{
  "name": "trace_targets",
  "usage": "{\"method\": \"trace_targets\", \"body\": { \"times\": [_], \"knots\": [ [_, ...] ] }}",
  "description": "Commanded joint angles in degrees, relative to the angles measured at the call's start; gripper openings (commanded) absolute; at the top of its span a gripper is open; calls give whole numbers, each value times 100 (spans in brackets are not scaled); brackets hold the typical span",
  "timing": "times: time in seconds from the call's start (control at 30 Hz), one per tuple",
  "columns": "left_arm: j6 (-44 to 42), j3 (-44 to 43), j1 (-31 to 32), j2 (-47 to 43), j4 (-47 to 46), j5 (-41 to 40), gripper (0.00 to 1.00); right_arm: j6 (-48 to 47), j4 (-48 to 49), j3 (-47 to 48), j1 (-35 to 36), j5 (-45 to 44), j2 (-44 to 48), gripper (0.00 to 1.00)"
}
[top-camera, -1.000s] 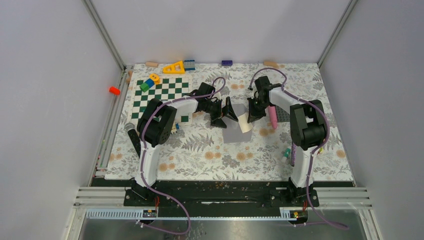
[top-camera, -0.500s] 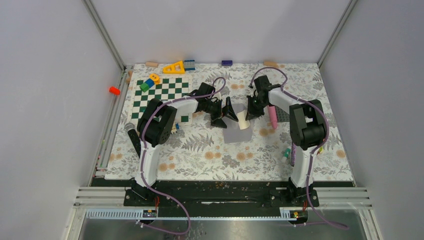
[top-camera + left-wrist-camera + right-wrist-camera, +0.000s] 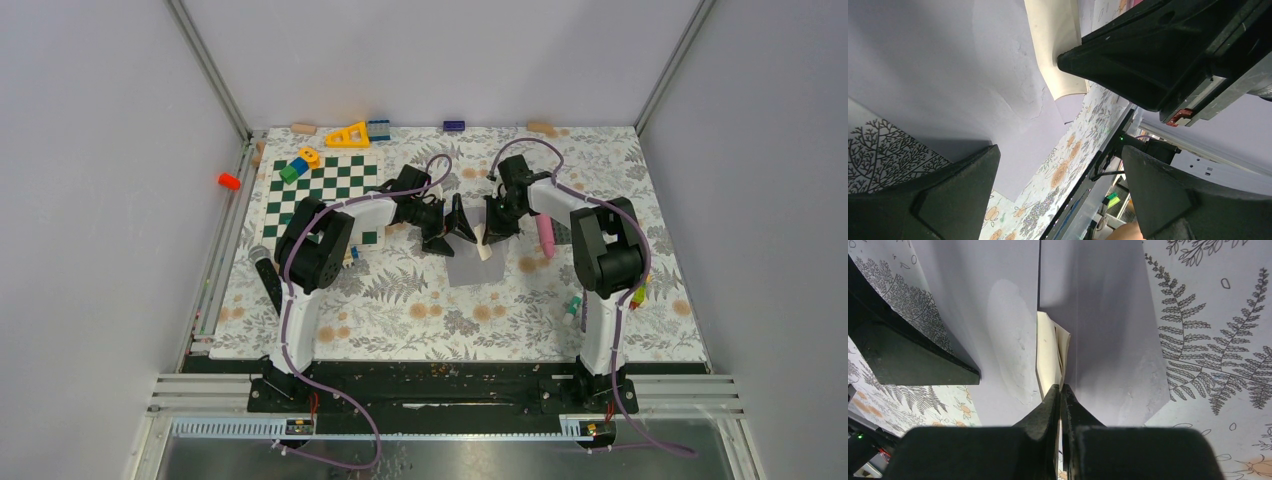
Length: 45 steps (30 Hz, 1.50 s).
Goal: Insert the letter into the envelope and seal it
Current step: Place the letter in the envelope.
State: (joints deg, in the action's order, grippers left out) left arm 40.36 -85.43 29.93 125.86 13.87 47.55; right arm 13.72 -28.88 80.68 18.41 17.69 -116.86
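Observation:
The pale grey-lavender envelope [image 3: 468, 265] lies flat on the floral mat, between the two arms. My right gripper [image 3: 1060, 389] is shut on the near edge of the cream folded letter [image 3: 1050, 352]. The letter's far end sits at the seam of the envelope [image 3: 1113, 340]. In the top view the letter [image 3: 484, 245] stands tilted over the envelope's upper part, under my right gripper [image 3: 497, 228]. My left gripper [image 3: 453, 231] hovers just left of it, open, with nothing between its fingers. In the left wrist view it [image 3: 1060, 155] straddles the envelope [image 3: 948, 75], with the letter [image 3: 1055, 45] beyond.
A green-and-white checkerboard [image 3: 325, 190] lies at the back left, with small coloured blocks [image 3: 298, 164] on it. A pink marker [image 3: 546, 232] lies right of the right gripper. A yellow triangle [image 3: 349, 135] and bricks [image 3: 454, 126] line the back edge.
My right gripper has moved left with the letter, bringing it closer to the left gripper and over the envelope. The left gripper has stayed still and open.

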Motion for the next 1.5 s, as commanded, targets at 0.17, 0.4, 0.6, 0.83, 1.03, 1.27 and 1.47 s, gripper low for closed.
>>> {"method": "trace_targets", "body": {
  "times": [0.17, 0.4, 0.6, 0.83, 1.03, 1.27, 1.47],
  "knots": [
    [-160, -84, 78, 226, 70, -235, 99, 122, 58, 16, 143, 126, -101, 0],
    [-159, -92, 83, 213, 70, -236, 99, 165, 86, 36, 214, 246, -137, 0],
    [-160, -80, 83, 211, 61, -235, 99, 66, 76, -8, 215, 208, -37, 15],
    [-195, -65, 74, 184, 71, -243, 99, -409, -209, 41, 195, -40, 217, 35],
    [-195, -55, 74, 199, 71, -248, 99, -562, -335, 33, 146, -161, 351, 36],
    [-187, -54, 74, 210, 53, -246, 99, -541, -361, -2, 136, -30, 302, 36],
    [-184, -49, 74, 206, 52, -232, 99, -377, -355, 43, 136, 139, 176, 36]
  ]
}}
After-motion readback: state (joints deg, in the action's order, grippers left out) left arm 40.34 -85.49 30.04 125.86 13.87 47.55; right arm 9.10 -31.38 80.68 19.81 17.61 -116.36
